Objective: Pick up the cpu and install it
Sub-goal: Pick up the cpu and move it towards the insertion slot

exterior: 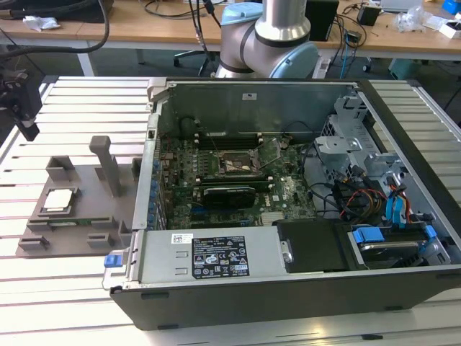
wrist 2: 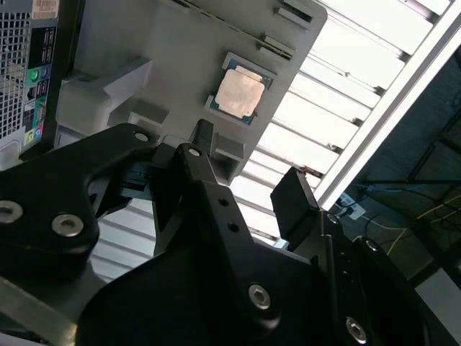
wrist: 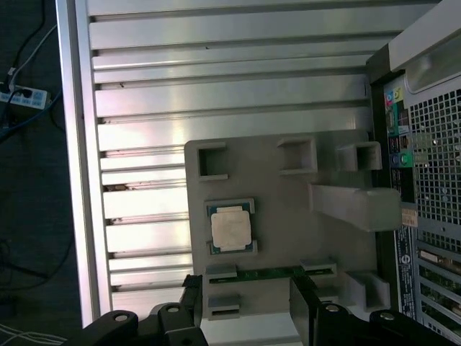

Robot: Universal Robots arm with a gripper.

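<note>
Item 1. The table point(exterior: 65, 295), topped with ribbed aluminium slats, carries all the work items.

Item 2. An open computer case point(exterior: 238, 288) lies on the table towards the exterior view's right, its interior exposed. The green motherboard point(exterior: 288, 191) is visible inside, with the socket point(exterior: 238, 164) near its middle. No chip can be made out in the socket.

Item 3. The base of the robot arm point(exterior: 277, 36) stands behind the case.

Item 4. A grey plastic tray point(exterior: 86, 216) lies flat on the table just beside the case, on the exterior view's left. An upright post point(exterior: 104, 162) rises from it, with several small raised brackets around its edges.

Item 5. The pincer point(wrist 2: 248, 198) hangs high above the tray, over its side away from the case. Both wrist views show its two black fingers point(wrist: 302, 303) spread apart with nothing between them.

Item 6. The cpu point(wrist: 232, 228) lies flat in its square recess on the tray, silver-grey top facing up. It is roughly below the pincer and well apart from it, untouched. In the exterior view the cpu point(exterior: 57, 200) sits on the tray's side away from the case.
</note>
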